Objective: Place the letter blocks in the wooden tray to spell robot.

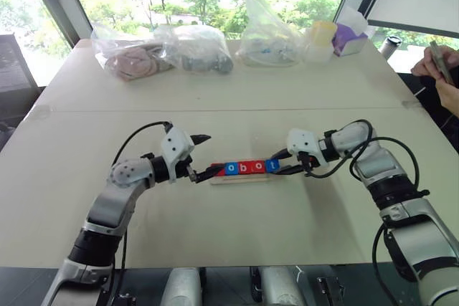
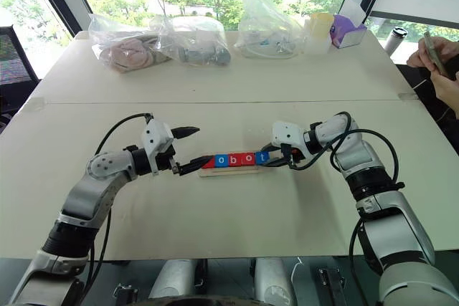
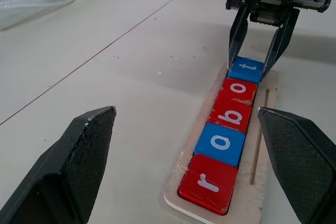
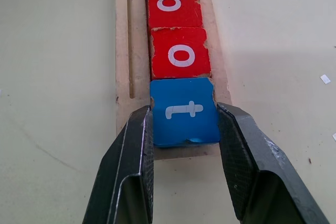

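Pale-wood long narrow tray (image 1: 247, 177) sits dead centre on my white table (image 1: 229, 220), and all five small square letter tiles (image 3: 227, 145) lie in it in a row, reading r-o-b-o-t in the left wrist view. From the near edge working outward: my left gripper (image 1: 204, 155) is at nine o'clock of the tray, jaws spread wide and holding nothing, its lower finger just off the red r tile (image 3: 208, 184). At three o'clock my right gripper (image 4: 184, 124) has its two black fingers pinched on the sides of the blue t tile (image 4: 184, 113), which looks seated in the tray's end slot. I'd call these tiles light, rigid and smooth-faced, with chipped edges, so the opposite side faces are the place to grip; a tilted release could pop one out. Spelling looks done, so letting go gently seems to be what remains. Further out at twelve o'clock, clear plastic bags (image 1: 165, 51) line the far edge; a person's hands (image 1: 439, 69) at two o'clock.
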{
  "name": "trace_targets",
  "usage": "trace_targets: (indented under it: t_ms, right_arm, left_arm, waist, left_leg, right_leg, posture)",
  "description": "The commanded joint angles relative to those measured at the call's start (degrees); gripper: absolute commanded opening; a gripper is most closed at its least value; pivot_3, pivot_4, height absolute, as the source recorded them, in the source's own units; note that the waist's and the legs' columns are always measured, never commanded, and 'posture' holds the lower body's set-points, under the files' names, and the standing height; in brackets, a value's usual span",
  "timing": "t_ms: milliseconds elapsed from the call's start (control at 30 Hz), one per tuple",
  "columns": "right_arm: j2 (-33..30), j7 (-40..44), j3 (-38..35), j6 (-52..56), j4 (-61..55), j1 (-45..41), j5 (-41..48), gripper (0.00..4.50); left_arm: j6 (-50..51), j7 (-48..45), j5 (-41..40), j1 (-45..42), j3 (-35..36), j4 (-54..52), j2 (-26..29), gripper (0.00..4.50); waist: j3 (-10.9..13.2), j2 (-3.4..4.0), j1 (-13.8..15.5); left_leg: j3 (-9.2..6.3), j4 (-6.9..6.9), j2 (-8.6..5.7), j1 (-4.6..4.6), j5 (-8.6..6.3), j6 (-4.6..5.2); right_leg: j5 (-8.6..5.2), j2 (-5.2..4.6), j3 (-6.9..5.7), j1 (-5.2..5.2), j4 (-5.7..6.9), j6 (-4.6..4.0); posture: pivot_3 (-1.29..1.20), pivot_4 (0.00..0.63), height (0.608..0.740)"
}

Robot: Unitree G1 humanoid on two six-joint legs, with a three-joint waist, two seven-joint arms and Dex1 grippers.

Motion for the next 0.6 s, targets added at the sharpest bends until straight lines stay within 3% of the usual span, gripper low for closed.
trace_targets:
  t_ms: [33, 167, 367, 400, 600]
  right_arm:
    - [0.6, 0.2, -0.2, -0.3, -0.7, -1.6, 0.4, 1.14]
    - [0.9, 0.1, -0.2, -0.4, -0.5, -1.7, 0.3, 1.14]
    - [0.9, 0.2, -0.5, 0.1, -1.0, -1.8, 0.4, 4.16]
    - [0.9, 0.2, -0.7, 0.3, -1.2, -2.0, 0.6, 4.45]
    - [0.3, -0.4, -2.8, 3.5, -3.9, -3.1, 2.6, 4.45]
  left_arm:
    - [-0.5, 0.4, -0.8, -0.3, 0.8, -2.3, 0.0, 4.5]
    - [-0.6, 0.3, -0.8, -0.3, 0.9, -2.2, 0.0, 4.5]
    - [-0.4, 0.4, -0.8, -0.1, 0.8, -2.4, 0.0, 4.5]
    - [-0.4, 0.4, -0.9, -0.1, 0.8, -2.4, 0.0, 4.5]
    - [-0.5, 0.4, -0.9, 0.0, 0.7, -2.4, 0.0, 4.5]
  waist:
    - [0.0, 0.0, 0.0]
    - [0.0, 0.0, 0.0]
    - [0.0, 0.0, 0.0]
    - [0.0, 0.0, 0.0]
    - [0.0, 0.0, 0.0]
  left_leg:
    - [0.0, 0.0, 0.0, 0.0, 0.0, 0.0]
    - [0.0, 0.0, 0.0, 0.0, 0.0, 0.0]
    - [0.0, 0.0, 0.0, 0.0, 0.0, 0.0]
    - [0.0, 0.0, 0.0, 0.0, 0.0, 0.0]
    - [0.0, 0.0, 0.0, 0.0, 0.0, 0.0]
  right_leg:
    - [0.0, 0.0, 0.0, 0.0, 0.0, 0.0]
    - [0.0, 0.0, 0.0, 0.0, 0.0, 0.0]
    - [0.0, 0.0, 0.0, 0.0, 0.01, 0.0]
    - [0.0, 0.0, 0.0, 0.0, 0.01, 0.0]
    - [0.0, 0.0, 0.0, 0.0, 0.01, 0.0]
  posture:
    - [0.0, 0.15, 0.74]
    - [0.0, 0.15, 0.74]
    - [0.0, 0.15, 0.74]
    - [0.0, 0.15, 0.74]
    - [0.0, 0.15, 0.74]
